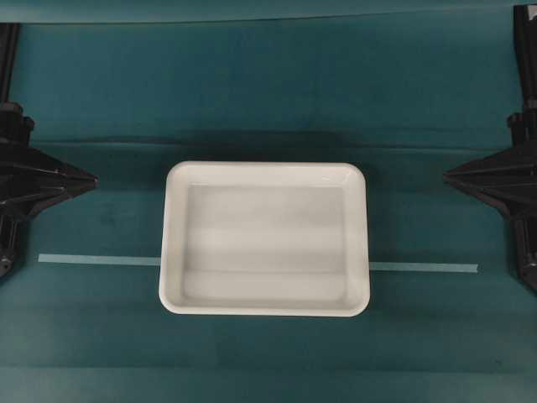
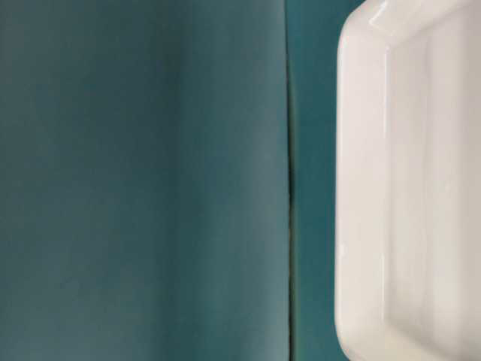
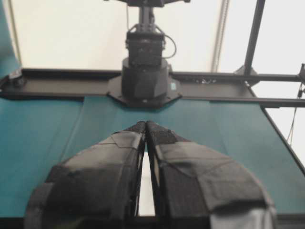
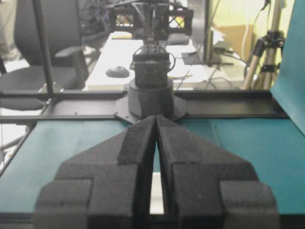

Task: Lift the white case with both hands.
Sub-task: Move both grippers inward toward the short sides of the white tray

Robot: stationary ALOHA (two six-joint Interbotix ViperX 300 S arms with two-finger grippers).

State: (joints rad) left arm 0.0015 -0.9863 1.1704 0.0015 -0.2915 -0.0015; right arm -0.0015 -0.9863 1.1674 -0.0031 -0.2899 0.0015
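Nothing is grasped yet: we hold left gripper and right gripper clenched, empty, well apart either side of the white case, and must next open and reach its rim.

we see white case: glossy smooth plastic | table cover: matt teal cloth | gripper fingers: rough matt black padding

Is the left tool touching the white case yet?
Apart. The overhead view shows a wide strip of teal mat between the left tool and the white case.
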